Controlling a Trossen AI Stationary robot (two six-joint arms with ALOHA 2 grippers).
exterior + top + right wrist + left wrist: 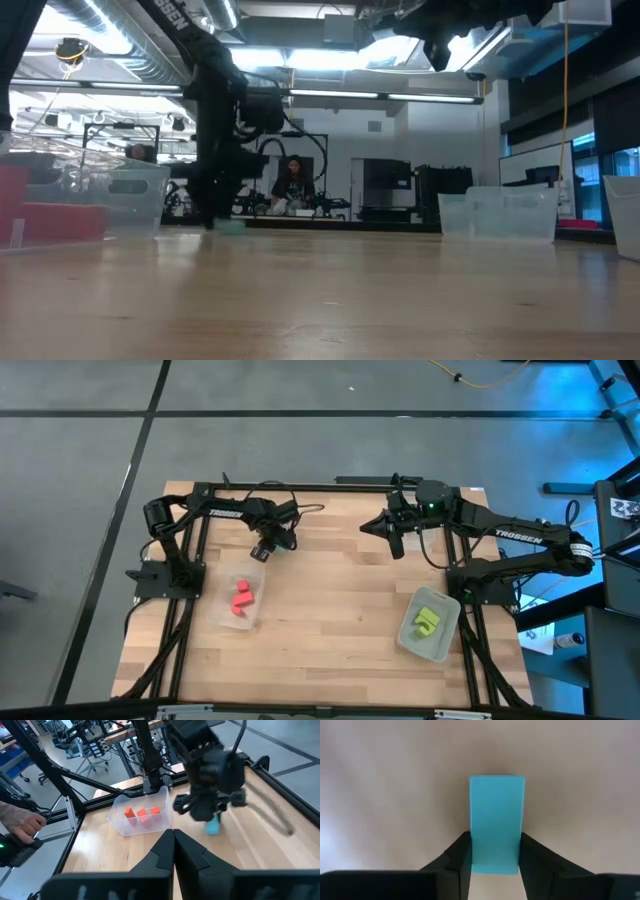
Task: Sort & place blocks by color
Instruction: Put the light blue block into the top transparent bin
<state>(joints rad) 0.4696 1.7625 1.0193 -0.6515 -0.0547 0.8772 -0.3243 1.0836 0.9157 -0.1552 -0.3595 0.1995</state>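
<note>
1. Down at the tabletop near the table's back-left part, my left gripper (262,552) stands over a teal block (497,822), with one finger on each long side of it.
2. My left fingers (460,855) press against both sides of that block, so I have it clamped; it is just off the wooden table (330,600), seen past the fingers in my left wrist view.
3. From my right wrist view the same teal block (214,825) shows under the left gripper (210,812), just over the wood beside the tray of reds.
4. My right gripper (395,545) hangs above the table's back-centre, fingers pressed together and holding nothing.
5. Three red blocks (242,597) lie in a clear tray (252,616) on the left part of the table, just in front of my left gripper.
6. Yellow-green blocks (428,620) lie in a second, grey tray (412,643) near the front right; their count I cannot tell.
7. A person's hand (25,824) shows beyond the table's edge in my right wrist view.
</note>
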